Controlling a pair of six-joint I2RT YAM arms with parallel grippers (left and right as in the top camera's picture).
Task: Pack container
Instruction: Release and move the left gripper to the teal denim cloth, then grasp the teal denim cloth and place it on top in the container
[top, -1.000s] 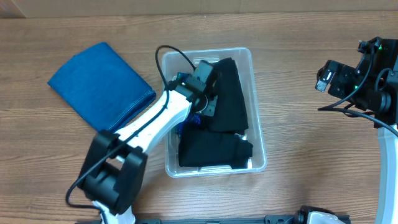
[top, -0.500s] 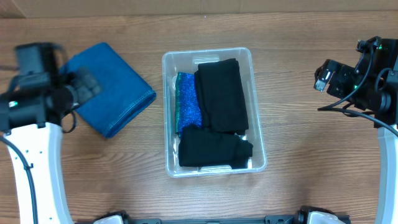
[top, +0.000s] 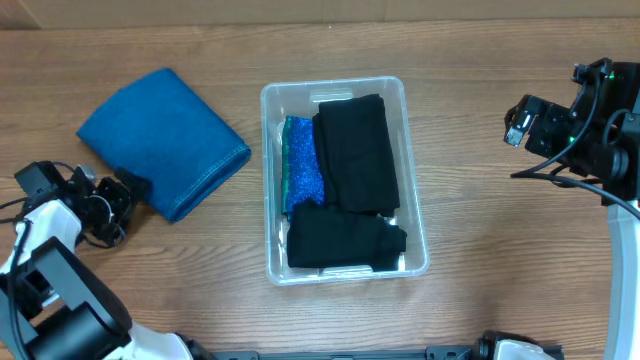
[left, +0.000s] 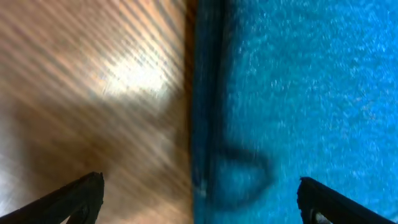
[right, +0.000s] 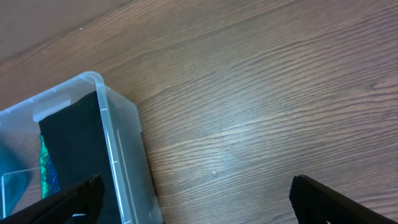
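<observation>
Hovering low at the cloth's edge, the left gripper (left: 199, 199) has its jaws wide apart and holds nothing. One fingertip is over bare table (left: 93, 81) and the other over the blue cloth (left: 298, 93), whose hemmed edge runs straight between them. From this gripper the container (top: 334, 82) lies well beyond the far side of the cloth, apart from it.

The right gripper (top: 520, 125) is also spread and empty, raised over the table. The container is well off to its side, with only a corner and one long wall showing at the lower left of its camera.

The container is thin clear plastic, so probably light, fairly stiff at the rim, springy in the walls, and smooth enough to slide on the wood if pushed. If it has to be steadied or moved, the rim over a long wall looks like the best hold. Two folded black pieces (top: 355, 150) and a glittery blue-green strip (top: 302, 170) already cover its floor.

The cloth is soft and will sag, so a pinch across the folded hem seems wisest.
</observation>
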